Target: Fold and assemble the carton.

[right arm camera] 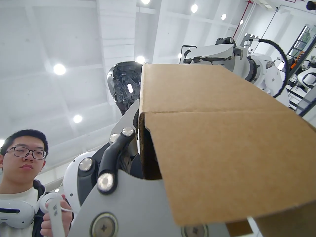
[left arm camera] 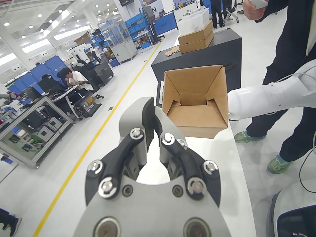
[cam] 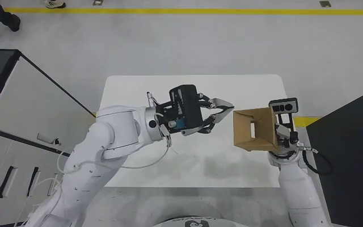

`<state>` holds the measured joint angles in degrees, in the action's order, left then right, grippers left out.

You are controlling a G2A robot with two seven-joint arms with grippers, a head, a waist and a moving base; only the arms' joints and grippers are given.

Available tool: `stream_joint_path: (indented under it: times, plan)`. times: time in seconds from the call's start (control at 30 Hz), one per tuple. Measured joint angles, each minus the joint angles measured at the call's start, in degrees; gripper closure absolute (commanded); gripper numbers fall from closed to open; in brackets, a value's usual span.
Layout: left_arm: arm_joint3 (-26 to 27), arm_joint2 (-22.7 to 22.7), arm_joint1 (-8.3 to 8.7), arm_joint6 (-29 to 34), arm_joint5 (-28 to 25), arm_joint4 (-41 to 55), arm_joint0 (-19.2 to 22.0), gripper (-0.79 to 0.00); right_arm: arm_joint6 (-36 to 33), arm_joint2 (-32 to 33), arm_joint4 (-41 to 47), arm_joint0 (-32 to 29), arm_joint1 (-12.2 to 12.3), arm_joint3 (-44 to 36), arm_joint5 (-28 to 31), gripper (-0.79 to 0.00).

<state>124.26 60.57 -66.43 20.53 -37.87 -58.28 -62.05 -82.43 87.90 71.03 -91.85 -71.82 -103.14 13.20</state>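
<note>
A brown carton (cam: 255, 129) hangs over the right end of the white table (cam: 170, 164), lying on its side with its open mouth toward my left gripper. Inside, the carton (left arm camera: 195, 99) shows folded bottom flaps. My right gripper (right arm camera: 138, 124) is shut on the carton (right arm camera: 222, 149), one finger pressed against a side wall; the other is hidden by cardboard. My left gripper (cam: 228, 110) hovers above the table's middle, just short of the carton's mouth. The left gripper (left arm camera: 153, 118) is shut with nothing in it.
A black cabinet (cam: 340, 147) stands off the table's right edge and a light grey one off its left. Behind the carton, a black stand (left arm camera: 197, 57) carries stacked flat cartons (left arm camera: 196, 39). A yellow floor line (cam: 181, 10) runs beyond the table.
</note>
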Motion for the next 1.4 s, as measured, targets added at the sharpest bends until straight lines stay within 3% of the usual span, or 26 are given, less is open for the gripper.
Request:
stream_joint_path:
  times: [0.33, 0.4, 0.43, 0.5, 0.53, 0.93, 1.07, 1.27, 1.4]
  plan:
    - [0.23, -0.04, 0.04, 0.20, 0.38, -0.33, 0.06, -0.009, 1.45, 1.26, -4.02, -0.64, 0.23, -1.16, -0.08, 0.000]
    - [0.38, 0.12, 0.09, 0.31, 0.31, -0.51, -0.05, -0.043, 2.06, 1.80, -5.59, -0.79, 0.36, -1.73, -0.30, 0.000]
    - [0.44, 0.18, 0.11, 0.36, 0.30, -0.59, -0.09, -0.102, 2.31, 2.04, -6.25, -0.84, 0.42, -1.98, -0.44, 0.000]
    - [0.63, 0.29, 0.16, 0.64, 0.17, -0.96, -0.17, -0.366, 2.85, 2.59, -7.60, -0.97, 0.56, -2.60, -0.89, 0.000]
    - [0.73, 0.35, 0.19, 0.87, 0.10, -1.19, -0.19, -0.785, 3.03, 2.83, -8.09, -1.01, 0.62, -2.91, -1.12, 0.000]
    - [0.95, 2.16, 0.45, 0.17, 1.66, 0.18, -1.89, -0.785, 3.28, 3.42, -8.95, -1.04, 0.73, -3.72, -1.19, 0.000]
    - [0.92, 2.09, 0.46, 0.28, 1.61, 0.17, -1.96, -0.785, 4.18, 4.38, -14.49, -0.36, 1.16, -4.72, -1.96, 0.000]
    - [1.61, 2.56, 1.12, 7.80, -2.47, 4.37, -1.88, -0.785, 3.40, 6.42, -21.44, 1.01, 1.96, -5.15, -3.55, 0.000]
    - [2.38, 3.55, 1.50, 11.64, -2.33, 7.65, -1.87, -0.785, 3.00, 6.90, -23.44, 2.02, 2.32, -5.38, -3.92, 0.000]
